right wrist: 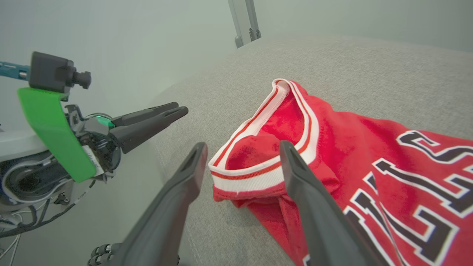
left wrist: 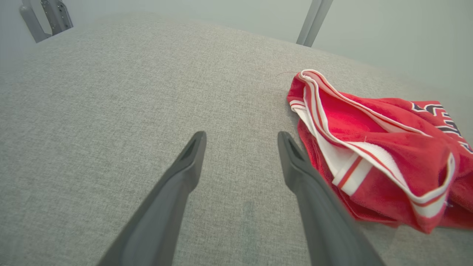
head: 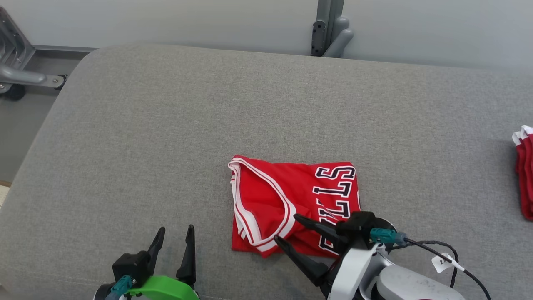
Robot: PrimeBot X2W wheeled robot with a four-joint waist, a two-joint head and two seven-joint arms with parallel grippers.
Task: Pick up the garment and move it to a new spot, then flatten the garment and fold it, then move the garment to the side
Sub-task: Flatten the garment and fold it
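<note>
1. A red jersey point(head: 275, 200) lies on a big gray cushion point(head: 166, 125).
2. The jersey is folded into a small, nearly square pile. It sits near the front edge of the cushion, a little to the right of the middle.
3. Big black and white letters show on the right part of the jersey. A white band with thin red stripes curves over its left part.
4. The left gripper point(head: 176, 228) is by the front edge of the cushion, to the left of the jersey and not touching it.
5. Its two dark fingers are spread apart and point toward the back edge. There is nothing between them but bare cushion.
6. The right gripper point(head: 286, 227) is at the front of the jersey, and its fingers point to the left.
7. Its fingers are spread wide too. One finger is over the red cloth and the tip of the other is over the striped band near the front.
8. The striped band at the front left corner of the jersey lies between those two fingers. They do not squeeze it. I cannot tell if a finger touches the cloth.
9. Another red cloth point(head: 525, 171) with a bit of white lies at the right edge of the cushion, far from the jersey.
10. A gray metal post point(head: 329, 29) stands behind the back edge.
</note>
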